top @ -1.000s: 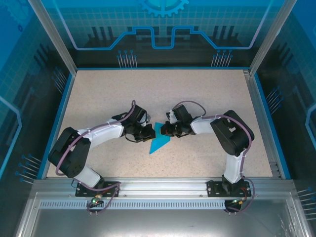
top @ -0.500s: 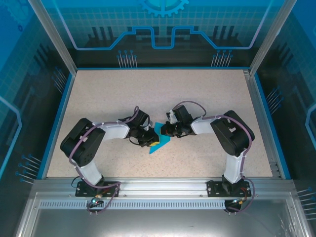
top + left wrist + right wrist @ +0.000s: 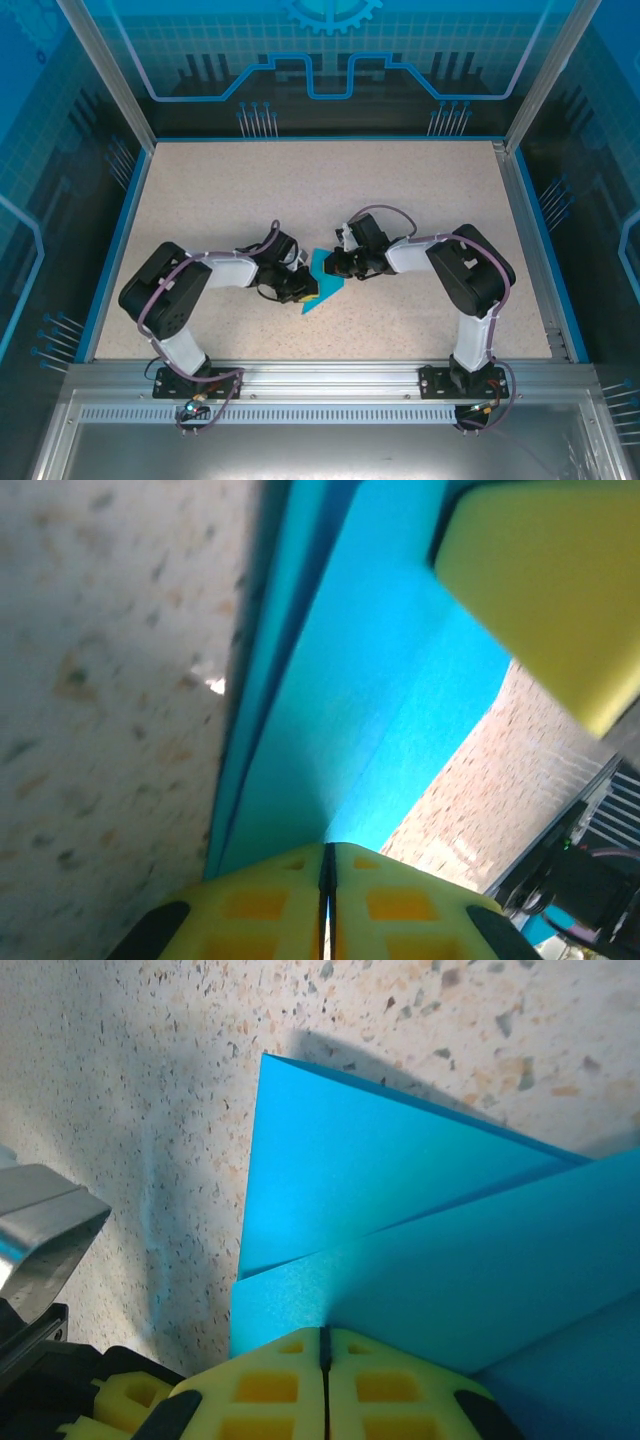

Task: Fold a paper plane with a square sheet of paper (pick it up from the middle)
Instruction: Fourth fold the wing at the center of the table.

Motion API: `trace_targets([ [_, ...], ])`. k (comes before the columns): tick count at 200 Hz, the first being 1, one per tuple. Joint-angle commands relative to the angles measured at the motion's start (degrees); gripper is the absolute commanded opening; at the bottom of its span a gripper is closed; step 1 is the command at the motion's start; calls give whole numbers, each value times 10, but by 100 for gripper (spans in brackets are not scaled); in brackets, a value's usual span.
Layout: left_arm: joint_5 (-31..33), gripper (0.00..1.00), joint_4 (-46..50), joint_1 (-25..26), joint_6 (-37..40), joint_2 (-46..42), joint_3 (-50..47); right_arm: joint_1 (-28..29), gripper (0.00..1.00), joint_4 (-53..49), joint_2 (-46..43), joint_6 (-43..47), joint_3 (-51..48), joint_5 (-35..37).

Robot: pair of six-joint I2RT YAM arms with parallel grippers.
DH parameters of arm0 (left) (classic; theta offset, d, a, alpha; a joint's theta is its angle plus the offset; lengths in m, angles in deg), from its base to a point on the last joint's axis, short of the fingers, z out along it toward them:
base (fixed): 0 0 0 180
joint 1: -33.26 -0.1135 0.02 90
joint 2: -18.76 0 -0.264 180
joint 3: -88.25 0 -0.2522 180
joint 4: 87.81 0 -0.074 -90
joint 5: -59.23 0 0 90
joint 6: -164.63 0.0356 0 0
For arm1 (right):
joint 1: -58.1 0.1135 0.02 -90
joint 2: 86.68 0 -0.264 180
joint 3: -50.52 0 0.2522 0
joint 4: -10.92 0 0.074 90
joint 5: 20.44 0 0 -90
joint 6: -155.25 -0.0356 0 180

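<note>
The paper sheet (image 3: 324, 291), cyan and already folded into overlapping layers with 1 sharp corner, lies flat near the centre of the speckled table (image 3: 400, 190). The left gripper (image 3: 302, 289) meets its left edge, pads pressed together on the paper layers (image 3: 327, 865). The right gripper (image 3: 334, 266) meets its far-right edge, pads likewise clamped on 1 folded flap (image 3: 323, 1336).
</note>
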Motion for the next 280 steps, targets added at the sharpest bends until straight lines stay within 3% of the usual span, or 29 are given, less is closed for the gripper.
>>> trace_targets([
  [1,17,12,167,1,32,2,-55,0,7,-89,24,12,-18,67],
  [118,45,16,281,3,92,-74,-59,0,7,-89,30,6,-19,72],
  [149,45,16,282,5,84,-134,-57,0,8,-89,30,10,-17,69],
  [182,99,17,289,1,61,-195,-29,1,8,-80,22,38,-18,51],
  [211,128,18,271,-2,41,-183,16,2,9,-101,15,111,5,29],
  [238,118,22,225,-12,19,-153,48,2,10,-123,14,170,33,-26],
  [280,122,24,209,-17,29,-85,112,-6,15,-154,-51,165,60,-38],
])
